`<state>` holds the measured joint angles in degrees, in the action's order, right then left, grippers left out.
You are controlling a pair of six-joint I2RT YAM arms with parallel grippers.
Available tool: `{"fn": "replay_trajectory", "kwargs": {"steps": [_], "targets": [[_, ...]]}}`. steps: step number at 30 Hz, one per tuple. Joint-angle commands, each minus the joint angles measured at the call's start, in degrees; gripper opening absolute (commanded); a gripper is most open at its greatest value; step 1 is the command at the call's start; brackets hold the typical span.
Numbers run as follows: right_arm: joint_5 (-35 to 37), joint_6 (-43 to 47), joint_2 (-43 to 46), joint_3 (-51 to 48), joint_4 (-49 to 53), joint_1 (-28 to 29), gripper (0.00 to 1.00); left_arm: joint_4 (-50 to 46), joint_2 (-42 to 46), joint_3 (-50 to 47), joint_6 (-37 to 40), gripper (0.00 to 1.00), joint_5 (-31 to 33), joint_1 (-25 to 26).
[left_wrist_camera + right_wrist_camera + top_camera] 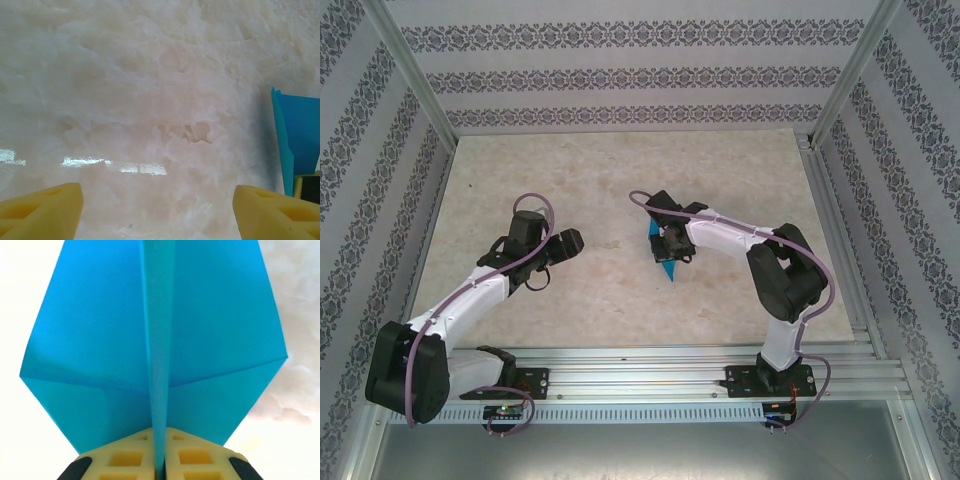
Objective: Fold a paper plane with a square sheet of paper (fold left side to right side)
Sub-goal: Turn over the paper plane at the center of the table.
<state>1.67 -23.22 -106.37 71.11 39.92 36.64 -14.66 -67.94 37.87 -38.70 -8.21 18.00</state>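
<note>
The teal-blue paper plane (95, 340) fills the right wrist view, with an upright centre ridge and a wing spreading to each side. My right gripper (159, 434) is shut on that ridge, its yellow fingers (125, 456) pressed against it from both sides. From above, the paper plane (667, 266) pokes out below the right gripper (670, 246) near the table's middle. My left gripper (570, 243) stands open to the left of it, apart from the paper. Its yellow fingertips (60, 200) are spread wide over bare table, and the paper plane's (300, 132) edge lies at the right of that view.
The pale marbled tabletop (620, 170) is bounded by patterned walls at the back and sides. An aluminium rail (650, 365) carrying the arm bases runs along the near edge. A metal post (840, 80) stands at the back right corner.
</note>
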Motion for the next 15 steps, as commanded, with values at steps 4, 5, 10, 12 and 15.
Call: {"fn": "replay_trajectory", "kwargs": {"steps": [4, 5, 10, 12, 15], "targets": [[-2.2, 0.7, -3.9, -0.1, -2.5, -0.5, 0.15, -1.6, 1.2, 0.4, 1.4, 0.80, 0.7, -0.7], [-1.8, 0.7, -4.4, 0.2, -2.0, -0.5, 0.15, -1.8, 1.2, 0.5, 1.5, 0.79, 0.8, -0.7], [-1.0, 0.9, -5.3, 0.2, -0.8, 0.1, 0.16, -2.2, 1.3, 0.7, 1.5, 0.79, 1.0, -0.7], [-0.3, 0.7, -5.9, 0.2, -0.3, 0.7, 0.16, -2.2, 1.3, 0.8, 1.6, 0.79, 1.1, -0.7], [-0.1, 0.2, -6.8, 0.1, 0.1, 1.0, 0.16, -2.5, 1.3, 1.0, 1.9, 0.80, 1.1, -0.7]]}}
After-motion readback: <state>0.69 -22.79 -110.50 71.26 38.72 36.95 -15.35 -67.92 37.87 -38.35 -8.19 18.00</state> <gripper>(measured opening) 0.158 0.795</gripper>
